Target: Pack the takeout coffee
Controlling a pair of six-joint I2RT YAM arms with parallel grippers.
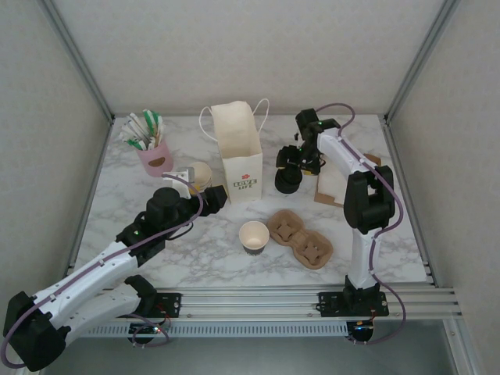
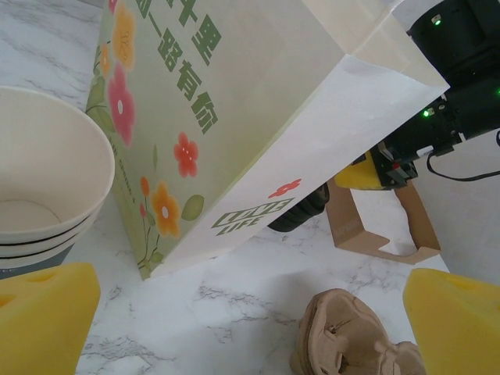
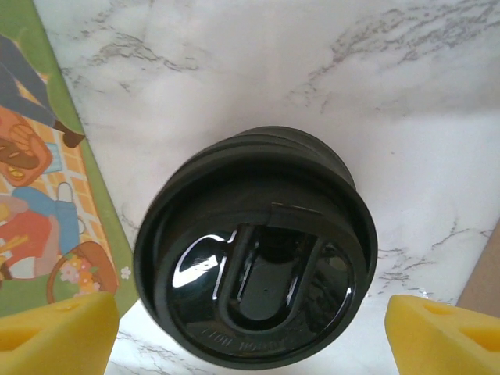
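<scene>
Yellow pads [image 3: 55,332] of the right gripper [image 3: 250,332] are hanging spread wide, gripping nothing, on either side of the black lid stack [image 3: 254,250] directly beneath. Left of that gripper, just beside the stack, the paper bag [image 1: 238,156] is standing upright with its mouth open. Nearer the arm bases, the pulp cup tray [image 1: 301,238] is lying flat. Left of the tray, well apart from the right gripper, what I judge to be the takeout coffee [image 1: 254,236] is standing upright, not yet lidded. The left gripper [image 2: 250,320] is also gaping empty, facing the bag, with the takeout coffee near it on the bases' side. I am expecting it to be light, with a thin wall that dents easily. Gripping gently just under the stiff rolled rim is looking safest.
</scene>
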